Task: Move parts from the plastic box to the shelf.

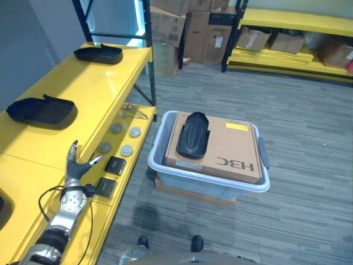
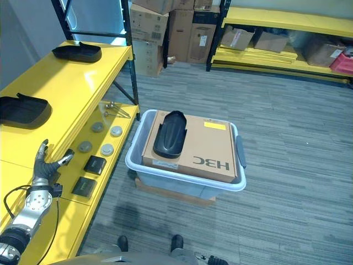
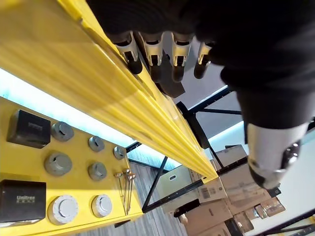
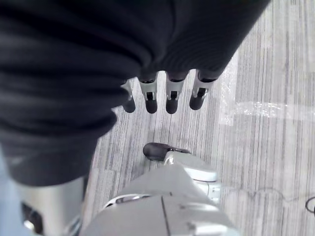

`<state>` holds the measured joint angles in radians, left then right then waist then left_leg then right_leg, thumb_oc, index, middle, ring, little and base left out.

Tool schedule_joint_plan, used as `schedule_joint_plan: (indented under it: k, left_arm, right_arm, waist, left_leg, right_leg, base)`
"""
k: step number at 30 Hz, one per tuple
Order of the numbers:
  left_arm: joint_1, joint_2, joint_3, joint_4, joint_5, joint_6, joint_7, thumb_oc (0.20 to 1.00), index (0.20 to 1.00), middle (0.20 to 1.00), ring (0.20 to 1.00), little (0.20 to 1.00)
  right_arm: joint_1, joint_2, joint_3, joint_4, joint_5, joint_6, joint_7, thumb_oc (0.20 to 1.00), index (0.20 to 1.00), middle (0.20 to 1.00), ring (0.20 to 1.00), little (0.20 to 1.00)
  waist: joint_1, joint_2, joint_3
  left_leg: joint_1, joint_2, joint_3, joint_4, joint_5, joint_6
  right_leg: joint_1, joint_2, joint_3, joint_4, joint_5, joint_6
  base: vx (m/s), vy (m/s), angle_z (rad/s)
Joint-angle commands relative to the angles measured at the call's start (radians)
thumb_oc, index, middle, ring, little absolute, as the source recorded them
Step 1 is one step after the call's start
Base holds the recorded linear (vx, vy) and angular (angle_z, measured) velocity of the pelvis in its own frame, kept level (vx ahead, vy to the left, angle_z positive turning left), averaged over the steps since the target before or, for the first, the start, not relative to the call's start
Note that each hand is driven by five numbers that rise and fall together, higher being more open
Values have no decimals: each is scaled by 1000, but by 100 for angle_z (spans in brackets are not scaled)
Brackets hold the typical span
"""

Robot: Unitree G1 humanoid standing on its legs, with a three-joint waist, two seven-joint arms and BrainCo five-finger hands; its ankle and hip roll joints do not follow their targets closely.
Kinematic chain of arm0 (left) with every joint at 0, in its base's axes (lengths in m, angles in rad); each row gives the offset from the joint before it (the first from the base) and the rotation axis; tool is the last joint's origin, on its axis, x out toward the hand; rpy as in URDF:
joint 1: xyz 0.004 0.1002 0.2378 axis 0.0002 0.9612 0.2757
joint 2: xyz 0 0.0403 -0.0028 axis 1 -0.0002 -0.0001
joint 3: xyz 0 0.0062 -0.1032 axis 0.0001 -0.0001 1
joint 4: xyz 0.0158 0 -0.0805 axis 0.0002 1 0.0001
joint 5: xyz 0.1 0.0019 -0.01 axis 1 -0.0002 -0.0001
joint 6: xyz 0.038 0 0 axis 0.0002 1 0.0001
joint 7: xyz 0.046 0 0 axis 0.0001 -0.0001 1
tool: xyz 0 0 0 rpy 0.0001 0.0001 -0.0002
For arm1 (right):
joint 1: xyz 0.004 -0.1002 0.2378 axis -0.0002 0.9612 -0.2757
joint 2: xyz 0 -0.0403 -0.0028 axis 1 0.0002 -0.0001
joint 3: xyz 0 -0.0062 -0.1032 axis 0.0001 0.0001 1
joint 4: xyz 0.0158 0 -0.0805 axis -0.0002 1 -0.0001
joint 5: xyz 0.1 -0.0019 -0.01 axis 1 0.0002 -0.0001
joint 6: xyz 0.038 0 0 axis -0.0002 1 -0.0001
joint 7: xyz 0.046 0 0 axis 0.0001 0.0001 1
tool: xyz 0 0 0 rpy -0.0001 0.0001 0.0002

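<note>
A glossy yellow shelf (image 1: 83, 88) runs along the robot's left, its front edge straight and its top largely bare between two black moulded parts: one part (image 1: 41, 111) near the middle, a second (image 1: 99, 53) at the far end by a dark upright post (image 1: 150, 61). The left hand (image 1: 74, 163) rests at the shelf's front edge with fingers straight and thumb spread outward, holding nothing.

Below and in front of that edge, a lower yellow tier (image 1: 129, 124) carries round grey discs (image 1: 127, 149), two flat black boxes (image 1: 115, 165) and thin metal pins (image 1: 132, 112), set close together.

The pale grey plastic box (image 1: 161, 139) sits on flat brown cardboard on striped grey carpet (image 1: 298, 110) just beside the lower tier, with open floor on its other sides. It has rounded corners and a dark handle (image 1: 263, 152) on its right side. A brown cardboard carton (image 1: 231, 149) fills it, and on the carton lies the third part (image 1: 192, 134), a black, smooth, curved shell, untouched.

The right hand (image 4: 167, 93) hangs over the carpet, fingers relaxed and apart, empty.

More cartons (image 1: 198, 27) and another yellow rack (image 1: 298, 22) stand along the far wall.
</note>
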<state>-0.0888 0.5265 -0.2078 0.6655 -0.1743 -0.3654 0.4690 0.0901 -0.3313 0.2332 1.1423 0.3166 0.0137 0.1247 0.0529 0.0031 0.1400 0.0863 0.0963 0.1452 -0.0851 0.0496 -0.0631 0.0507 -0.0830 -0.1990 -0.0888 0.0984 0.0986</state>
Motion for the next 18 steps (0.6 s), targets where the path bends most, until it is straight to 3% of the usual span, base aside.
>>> schedule_joint_plan:
  k: [1,4,5,8,12,15,18]
  left_arm:
    - [61,-188,-130,169,-80,104,-121,1000,1000,1000,1000,1000]
    - [64,-213,-74,262,-72,114,-171,1000,1000,1000,1000,1000]
    - [63,-217,-69,273,-66,117,-179,1000,1000,1000,1000,1000]
    - [86,-240,-61,323,-60,130,-230,1000,1000,1000,1000,1000]
    - [117,-248,-71,368,-66,167,-322,1000,1000,1000,1000,1000]
    - [145,-245,-80,395,-96,174,-421,1000,1000,1000,1000,1000]
    - [155,-245,-75,402,-132,186,-455,1000,1000,1000,1000,1000]
  right_arm:
    - [-95,-22,21,-113,4,-111,-48,1000,1000,1000,1000,1000]
    - [-93,-65,23,-326,77,-174,-125,1000,1000,1000,1000,1000]
    - [-93,-70,22,-351,84,-188,-133,1000,1000,1000,1000,1000]
    - [-94,-91,0,-511,88,-272,-189,1000,1000,1000,1000,1000]
    - [-92,-115,-47,-707,57,-350,-277,1000,1000,1000,1000,1000]
    - [-89,-162,-113,-935,30,-355,-314,1000,1000,1000,1000,1000]
    - [-100,-197,-135,-1018,10,-325,-321,1000,1000,1000,1000,1000]
  waist:
    - [-48,-31,94]
    - [-55,-40,125]
    - [-56,-39,129]
    - [-67,-26,141]
    - [-85,-22,134]
    - [-104,-19,129]
    - [-106,-17,128]
  left_leg:
    - [-7,-54,32,128,-151,77]
    - [-112,-48,-1,293,-135,54]
    - [-124,-46,-3,294,-125,50]
    - [-153,-30,6,207,-64,25]
    - [-117,-31,4,124,-46,37]
    - [-74,-44,6,78,-57,41]
    - [-60,-52,9,55,-60,46]
  right_leg:
    - [11,-26,-19,61,-96,-8]
    - [12,-30,-6,65,-91,-30]
    - [12,-28,-2,65,-91,-30]
    - [25,-19,20,61,-102,-25]
    - [12,-19,20,59,-102,-20]
    - [4,-13,20,47,-99,-11]
    - [3,-7,22,36,-97,-8]
  base:
    - [47,-169,7]
    - [15,-89,-6]
    - [13,11,-13]
    - [57,90,-10]
    - [86,121,-6]
    - [113,94,-13]
    - [72,69,4]
